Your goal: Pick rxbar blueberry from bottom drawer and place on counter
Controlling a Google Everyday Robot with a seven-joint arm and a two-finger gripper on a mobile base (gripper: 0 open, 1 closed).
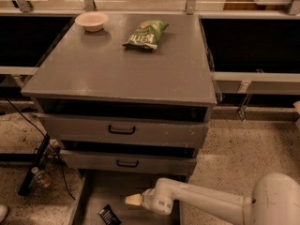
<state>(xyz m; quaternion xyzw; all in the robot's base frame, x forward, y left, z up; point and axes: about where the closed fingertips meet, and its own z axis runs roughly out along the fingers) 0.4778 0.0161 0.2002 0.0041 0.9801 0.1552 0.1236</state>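
Bar (108, 214): lies flat on the floor of the open drawer (117, 189), not yet grasped.
Gripper (132, 199): low inside the drawer, near the bar at its 1 o'clock, probably lining up a pick; opening cannot be told.
Surface (117, 74): destination; bag (146, 33) at 12 o'clock.

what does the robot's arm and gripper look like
The arm is smooth, off-white and tubular, with a bulbous rounded joint at lower right and a small grey patch near the wrist. The gripper, over the bottom drawer, is a pale cream tapered tip.
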